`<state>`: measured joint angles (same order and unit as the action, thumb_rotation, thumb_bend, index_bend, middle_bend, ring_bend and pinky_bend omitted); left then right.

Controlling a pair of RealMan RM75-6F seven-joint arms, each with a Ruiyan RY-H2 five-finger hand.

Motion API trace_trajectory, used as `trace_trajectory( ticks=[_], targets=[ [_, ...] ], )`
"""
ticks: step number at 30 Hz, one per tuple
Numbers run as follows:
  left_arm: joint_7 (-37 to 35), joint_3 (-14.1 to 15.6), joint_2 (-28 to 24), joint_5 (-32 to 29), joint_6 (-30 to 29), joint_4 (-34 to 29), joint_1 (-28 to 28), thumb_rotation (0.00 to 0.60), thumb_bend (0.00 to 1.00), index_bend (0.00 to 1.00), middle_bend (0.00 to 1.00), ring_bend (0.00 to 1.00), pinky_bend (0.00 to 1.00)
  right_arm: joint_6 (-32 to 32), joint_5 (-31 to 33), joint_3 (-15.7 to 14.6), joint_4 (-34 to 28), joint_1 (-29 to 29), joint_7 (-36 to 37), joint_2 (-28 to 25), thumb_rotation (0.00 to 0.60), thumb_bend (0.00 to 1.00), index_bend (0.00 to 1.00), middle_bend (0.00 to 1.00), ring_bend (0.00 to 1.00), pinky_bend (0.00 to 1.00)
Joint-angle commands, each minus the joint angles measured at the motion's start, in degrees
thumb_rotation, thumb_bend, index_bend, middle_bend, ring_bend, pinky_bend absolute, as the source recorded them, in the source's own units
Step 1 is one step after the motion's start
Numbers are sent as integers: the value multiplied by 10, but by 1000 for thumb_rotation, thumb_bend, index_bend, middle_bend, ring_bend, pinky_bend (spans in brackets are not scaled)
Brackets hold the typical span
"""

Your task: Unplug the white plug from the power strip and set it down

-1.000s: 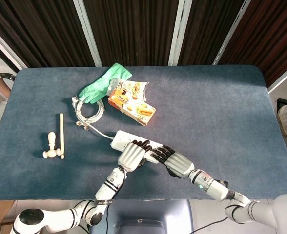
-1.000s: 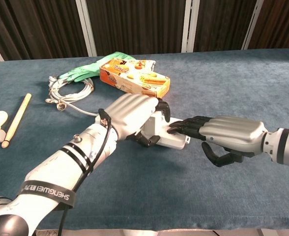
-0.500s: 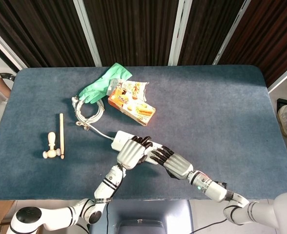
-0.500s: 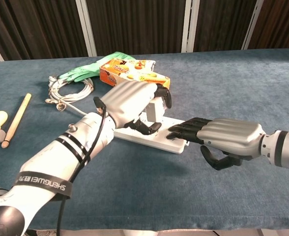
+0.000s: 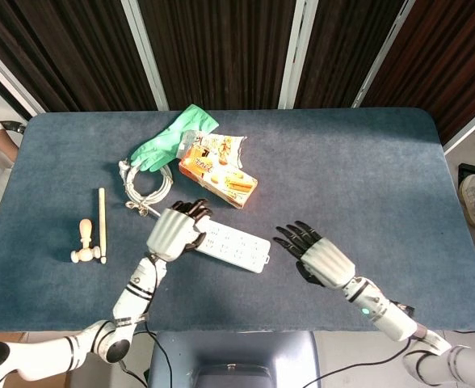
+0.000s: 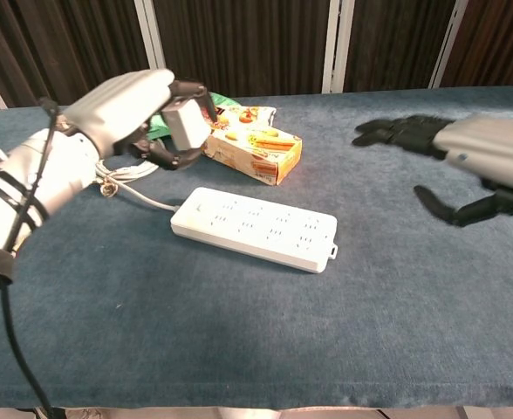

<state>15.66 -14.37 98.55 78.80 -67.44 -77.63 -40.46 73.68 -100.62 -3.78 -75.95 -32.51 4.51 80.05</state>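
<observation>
Chest view shows the left hand (image 6: pixel 130 109) raised above the table (image 6: pixel 239 349), its dark fingers (image 6: pixel 165 153) curled around the white plug (image 6: pixel 187 125), which hangs clear of the power strip (image 6: pixel 255 229) and is lifted off the cloth. From the head view the same hand (image 5: pixel 175 229) hovers over the strip's left end (image 5: pixel 233 246), so the plug itself is hidden there. At the far left of the table lie a wooden stick (image 5: pixel 102 224) and a small wooden mallet (image 5: pixel 84 241), just beside each other. Behind the left hand sits a coiled white cable (image 5: pixel 146 182), with a green rubber glove (image 5: pixel 173 139) touching its upper edge. An orange snack box (image 5: pixel 219 178) lies flat, closed, its contents not visible, with a crumpled packet (image 5: pixel 217 145) just behind it. The power strip rests flat near the front middle of the blue cloth, all its sockets bare, a thin cord (image 6: pixel 143 199) running from its left end toward the coil. To the right, the right hand (image 5: pixel 318 255) hangs palm-down above the cloth, well apart from the strip, fingers (image 6: pixel 396 131) spread and holding nothing. Bare blue cloth stretches from that hand to the right edge and along the front edge.
</observation>
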Motion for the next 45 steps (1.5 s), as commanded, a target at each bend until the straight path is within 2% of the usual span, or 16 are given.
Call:
trace_trajectory(
  ticks=[1, 6, 10, 12, 17, 22, 26, 29, 31, 33, 34, 36, 37, 39, 42, 45],
  targets=[
    [-35, 19, -38, -41, 24, -4, 33, 600, 541, 376, 499, 331, 318, 81, -12, -1, -49, 47, 17, -73, 600, 722, 0, 54, 0, 0],
    [-80, 41, -41, -84, 75, 44, 52, 600, 519, 354, 470, 303, 243, 144, -16, 0, -85, 82, 44, -120, 600, 704, 0, 41, 0, 0],
    [-107, 43, -30, -102, 109, 80, 50, 600, 501, 304, 418, 268, 204, 148, -18, 2, -96, 90, 43, -134, 600, 702, 0, 40, 0, 0],
    [-111, 44, -23, -99, 110, 95, 48, 600, 487, 257, 357, 227, 192, 138, -16, 1, -100, 91, 37, -137, 600, 702, 0, 36, 0, 0],
    [-110, 51, -22, -105, 125, 107, 50, 600, 449, 83, 133, 72, 178, 117, -13, -1, -103, 94, 22, -137, 600, 702, 0, 23, 0, 0],
    [-102, 51, -33, -118, 140, 94, 50, 600, 429, 23, 44, 15, 169, 116, -15, -2, -106, 98, 21, -139, 600, 688, 0, 22, 0, 0],
    [-97, 65, -88, -70, 80, 25, 73, 600, 401, 0, 0, 0, 157, 132, 6, -13, -137, 136, -21, -171, 600, 566, 0, 4, 0, 0],
    [-109, 88, -129, 8, -15, -16, 108, 600, 401, 0, 0, 0, 151, 139, 53, -19, -173, 176, -60, -199, 600, 494, 0, 0, 0, 0],
    [-133, 117, -167, 72, -84, -47, 139, 600, 412, 0, 0, 0, 147, 144, 106, -21, -201, 208, -87, -217, 600, 448, 0, 0, 0, 0],
    [-184, 154, -206, 133, -135, -67, 166, 600, 429, 0, 4, 0, 138, 156, 148, -15, -209, 233, -99, -221, 600, 331, 0, 0, 0, 0],
    [-233, 183, -231, 174, -170, -69, 185, 600, 435, 0, 9, 0, 129, 166, 169, -10, -202, 248, -96, -216, 600, 266, 0, 0, 0, 0],
    [-296, 212, -252, 212, -230, -44, 218, 600, 437, 0, 11, 0, 117, 177, 194, -5, -181, 269, -81, -204, 600, 196, 0, 0, 0, 0],
    [-310, 219, -251, 220, -269, -12, 242, 600, 437, 0, 6, 0, 110, 180, 213, -1, -170, 282, -71, -197, 600, 184, 0, 0, 0, 0],
    [-320, 222, -241, 216, -309, 30, 274, 600, 437, 0, 1, 0, 98, 180, 233, 4, -167, 295, -69, -198, 600, 179, 0, 0, 0, 0],
    [-323, 228, -242, 230, -328, 53, 289, 600, 434, 0, 0, 0, 85, 208, 232, 18, -164, 313, -50, -196, 600, 179, 0, 0, 0, 0],
    [-321, 230, -247, 226, -314, 52, 292, 600, 434, 0, 0, 0, 84, 214, 218, 18, -163, 322, -34, -199, 600, 179, 0, 0, 0, 0]
  ],
)
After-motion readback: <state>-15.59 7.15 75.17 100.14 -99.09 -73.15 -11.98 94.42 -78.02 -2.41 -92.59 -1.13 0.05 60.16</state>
